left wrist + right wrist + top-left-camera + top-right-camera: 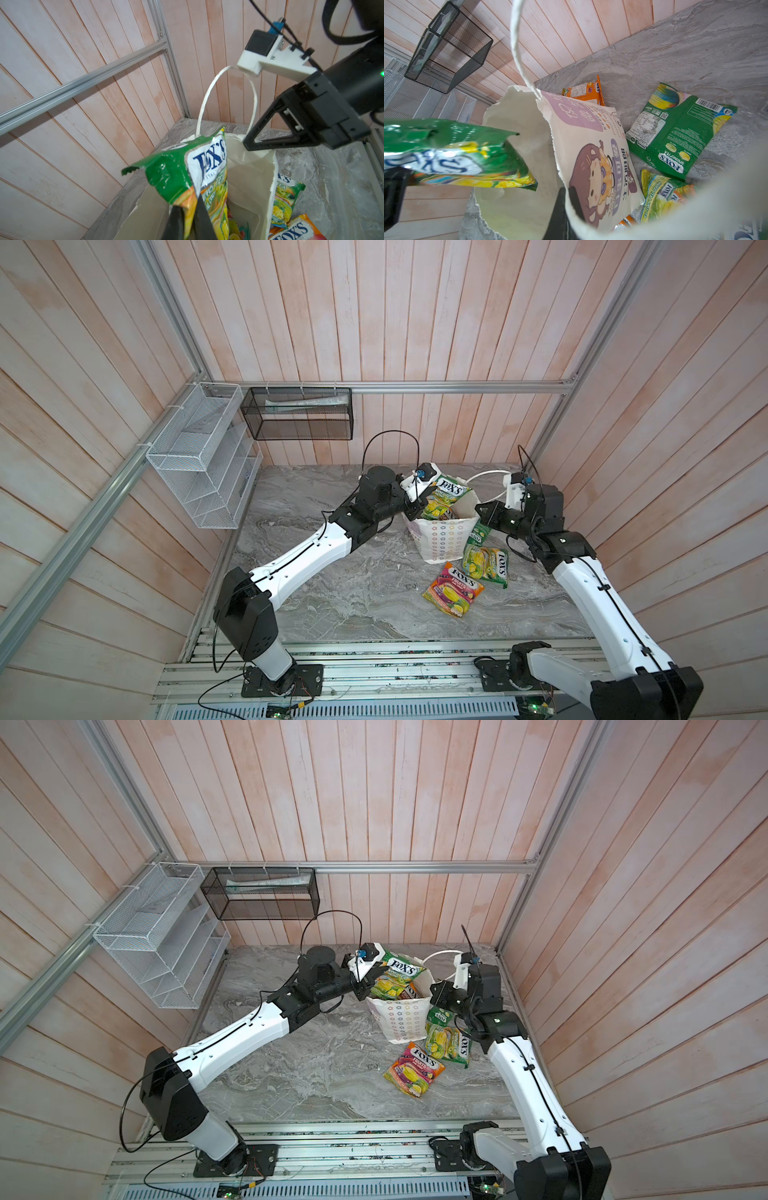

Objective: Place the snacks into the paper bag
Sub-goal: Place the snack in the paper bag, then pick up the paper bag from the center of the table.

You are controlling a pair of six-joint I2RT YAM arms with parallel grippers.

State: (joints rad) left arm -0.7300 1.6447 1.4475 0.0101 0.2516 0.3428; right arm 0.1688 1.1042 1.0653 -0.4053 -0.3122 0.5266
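Note:
The paper bag (440,537) (401,1017) stands upright at the back right of the table, its mouth open. My left gripper (415,510) (188,205) is shut on the lower end of a green-yellow FOX'S snack (444,495) (176,174), which it holds tilted over the bag's mouth. My right gripper (482,508) (566,195) is shut on the bag's rim, one finger inside and one on the cartoon-girl face (591,135). Other snacks lie inside the bag (234,228). On the table beside it lie a yellow-green pouch (486,564), an orange-pink one (453,589) and a green one (679,131).
An orange pouch (584,91) lies behind the bag. The bag's white cord handle (517,41) arches up by my right wrist. A white wire rack (203,456) and a black mesh basket (299,412) hang on the back-left walls. Wooden walls close in on three sides.

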